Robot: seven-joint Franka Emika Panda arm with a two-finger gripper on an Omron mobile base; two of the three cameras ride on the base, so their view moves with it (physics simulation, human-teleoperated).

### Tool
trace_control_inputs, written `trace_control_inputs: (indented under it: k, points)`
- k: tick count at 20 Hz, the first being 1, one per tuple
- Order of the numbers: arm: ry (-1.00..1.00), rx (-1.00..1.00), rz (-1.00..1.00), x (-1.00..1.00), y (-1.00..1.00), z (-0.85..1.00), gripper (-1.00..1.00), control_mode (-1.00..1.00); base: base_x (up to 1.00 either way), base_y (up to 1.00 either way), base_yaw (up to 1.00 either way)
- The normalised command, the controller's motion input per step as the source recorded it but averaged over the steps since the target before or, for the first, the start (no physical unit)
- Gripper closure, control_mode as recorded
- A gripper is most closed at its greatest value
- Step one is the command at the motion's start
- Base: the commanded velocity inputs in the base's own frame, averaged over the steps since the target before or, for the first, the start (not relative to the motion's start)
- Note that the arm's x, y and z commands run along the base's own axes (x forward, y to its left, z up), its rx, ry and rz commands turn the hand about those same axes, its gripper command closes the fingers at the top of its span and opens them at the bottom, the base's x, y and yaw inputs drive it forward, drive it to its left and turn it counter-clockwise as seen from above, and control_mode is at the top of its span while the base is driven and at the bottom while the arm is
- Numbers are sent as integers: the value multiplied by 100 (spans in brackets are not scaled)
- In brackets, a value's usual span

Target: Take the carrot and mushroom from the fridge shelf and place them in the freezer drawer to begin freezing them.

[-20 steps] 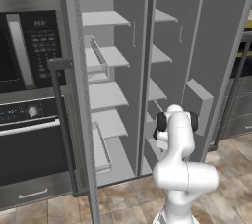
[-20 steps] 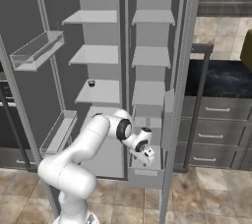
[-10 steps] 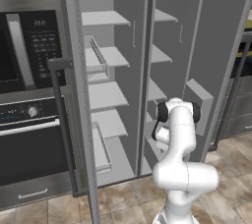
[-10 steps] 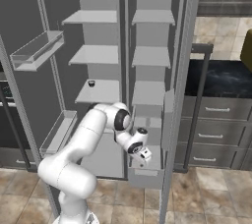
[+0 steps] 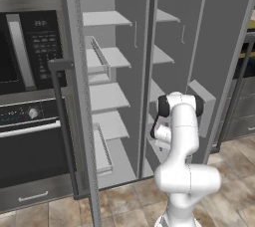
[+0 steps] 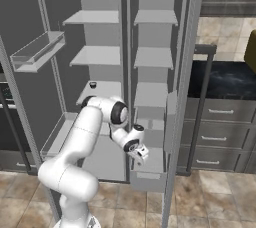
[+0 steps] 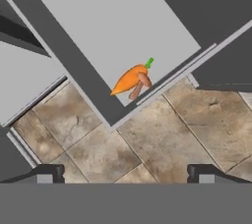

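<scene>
Seen from the hand view: carrot (image 7: 129,80) lying in the freezer drawer (image 7: 108,26) near its front corner, brown mushroom (image 7: 140,84) touching it. Gripper (image 6: 140,153) spread wide, empty, above the drawer.

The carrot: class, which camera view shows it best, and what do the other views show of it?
The hand view. There the carrot lies plain and orange inside the freezer drawer, near a front corner, a small brown piece against it. In both base views it is too small to make out.

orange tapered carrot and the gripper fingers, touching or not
Apart: hand view shows the orange tapered carrot lying in the pale-grey freezer drawer, well clear of both fingertips.
</scene>
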Motion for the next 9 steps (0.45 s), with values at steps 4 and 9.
trace_control_inputs:
  k: [4, 9]
  points:
    - [0, 0, 0, -12, 8, 58, -100, -100, 0, 0, 0]
    - [0, 0, 0, -21, 9, 60, -100, -100, 0, 0, 0]
